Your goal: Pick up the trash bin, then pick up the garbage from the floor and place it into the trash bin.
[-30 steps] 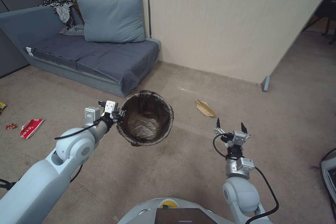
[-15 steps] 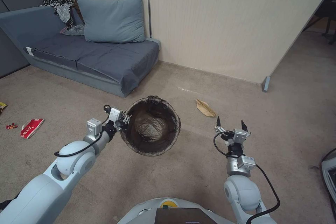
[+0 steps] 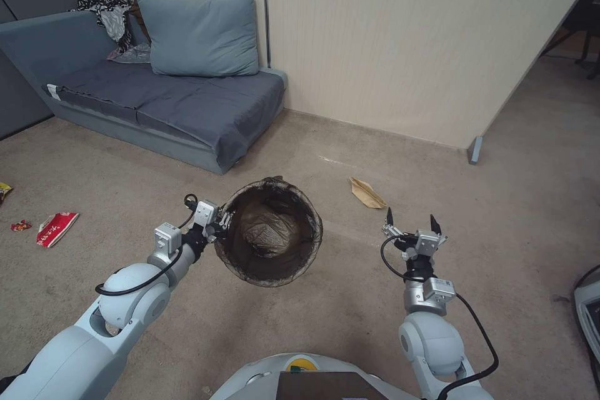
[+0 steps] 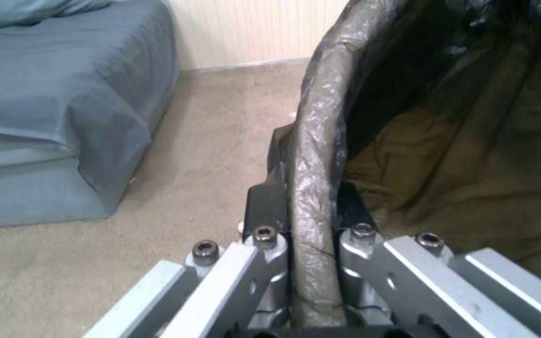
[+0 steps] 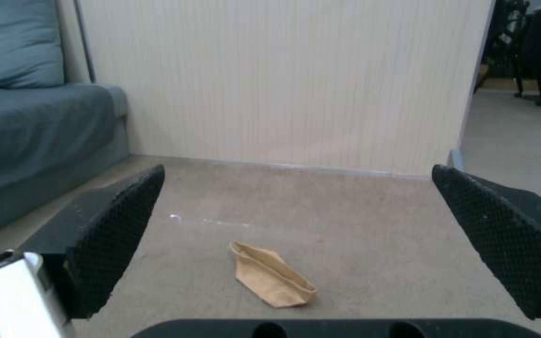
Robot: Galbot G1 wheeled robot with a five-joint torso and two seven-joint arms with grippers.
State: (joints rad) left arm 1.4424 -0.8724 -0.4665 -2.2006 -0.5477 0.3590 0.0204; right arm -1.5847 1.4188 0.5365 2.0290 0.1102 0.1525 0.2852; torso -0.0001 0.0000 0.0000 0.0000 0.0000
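Observation:
The trash bin [image 3: 270, 232], round and lined with a dark bag, hangs above the carpet in the head view. My left gripper [image 3: 220, 225] is shut on the bin's rim [image 4: 313, 188], one finger inside and one outside. My right gripper [image 3: 412, 224] stands open above the floor, short of a tan paper bag [image 3: 367, 193] that lies near the wall, also seen ahead between the open fingers as the tan paper bag [image 5: 270, 273]. More garbage lies at the far left: a red-and-white packet [image 3: 56, 227], a small red scrap [image 3: 20, 225] and a yellow wrapper [image 3: 4, 190].
A grey-blue sofa [image 3: 162, 100] with a pillow [image 3: 199, 34] and clothes stands at the back left. A beige partition wall [image 3: 406, 44] runs behind, ending at a foot [image 3: 475, 150]. Open carpet lies to the right, with a device [image 3: 589, 312] at the right edge.
My left arm has drawn back, bringing the held bin nearer to me and slightly right. The right gripper has stayed open and almost still.

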